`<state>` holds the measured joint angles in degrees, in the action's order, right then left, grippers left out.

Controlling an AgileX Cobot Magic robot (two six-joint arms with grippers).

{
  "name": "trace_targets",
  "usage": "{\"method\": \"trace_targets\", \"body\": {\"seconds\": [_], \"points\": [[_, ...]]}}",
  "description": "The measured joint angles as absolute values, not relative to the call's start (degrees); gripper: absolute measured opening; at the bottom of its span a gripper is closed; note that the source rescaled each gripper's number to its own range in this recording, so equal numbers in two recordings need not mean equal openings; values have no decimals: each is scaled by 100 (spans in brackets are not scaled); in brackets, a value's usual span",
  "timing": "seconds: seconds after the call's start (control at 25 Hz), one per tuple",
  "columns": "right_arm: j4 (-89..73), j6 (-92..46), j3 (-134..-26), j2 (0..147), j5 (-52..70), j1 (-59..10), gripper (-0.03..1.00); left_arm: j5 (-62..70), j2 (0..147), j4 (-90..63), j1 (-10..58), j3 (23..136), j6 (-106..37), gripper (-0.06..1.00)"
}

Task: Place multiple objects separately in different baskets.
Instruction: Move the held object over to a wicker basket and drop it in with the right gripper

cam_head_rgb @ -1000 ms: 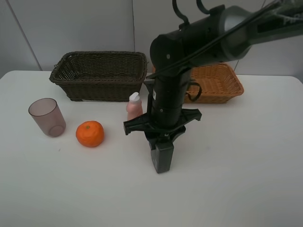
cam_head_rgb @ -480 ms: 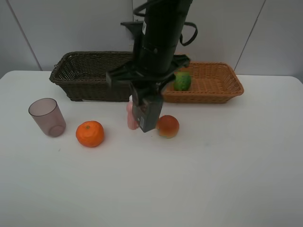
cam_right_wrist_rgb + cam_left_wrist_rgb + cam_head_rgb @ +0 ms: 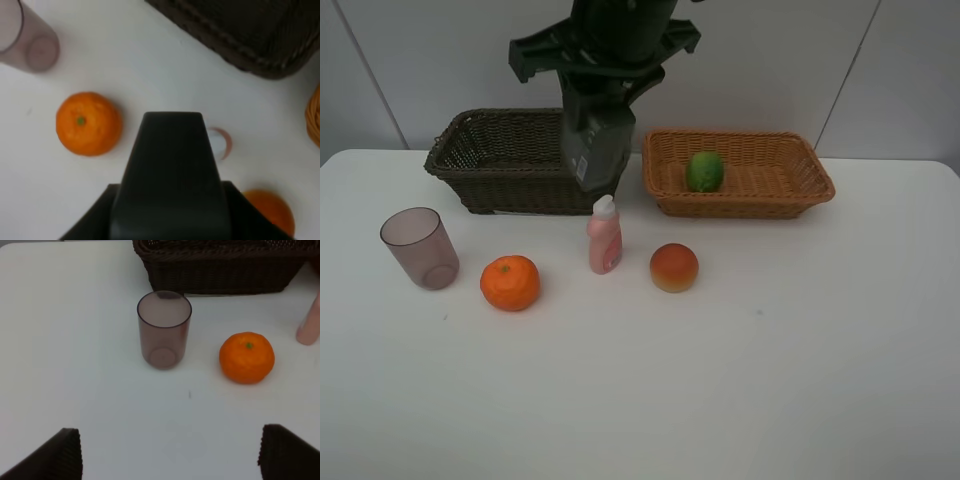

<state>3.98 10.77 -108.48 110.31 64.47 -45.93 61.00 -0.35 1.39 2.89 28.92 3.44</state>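
The right gripper [image 3: 603, 90] is clamped on the black bottle [image 3: 594, 148], suspended over the pink bottle [image 3: 605, 240] near the dark brown basket [image 3: 470, 152]. The left gripper [image 3: 170, 455] is spread wide above the tabletop [image 3: 75, 365], near the cup [image 3: 164, 330] and tangerine [image 3: 247, 357].

The black rectangular bottle [image 3: 594, 152] is being lifted higher and carried leftward in the clamped right gripper [image 3: 597, 105], toward the dark brown basket [image 3: 500, 150]. The orange-red round fruit [image 3: 674, 267] and green lime-like fruit [image 3: 704, 171] are being uncovered.

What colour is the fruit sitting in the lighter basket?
The fruit is green; the exterior high view shows it best.
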Motion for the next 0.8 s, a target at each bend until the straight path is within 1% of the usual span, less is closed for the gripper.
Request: {"method": "trace_targets", "body": {"seconds": [0.4,0.8], "points": [[664,977,-10848,11656,3892,-4519,19,6100,-35,139,289,2892,344,92],[758,977,-10848,12565,2346,-3909,19,6100,-35,139,289,2892,344,92]]}}
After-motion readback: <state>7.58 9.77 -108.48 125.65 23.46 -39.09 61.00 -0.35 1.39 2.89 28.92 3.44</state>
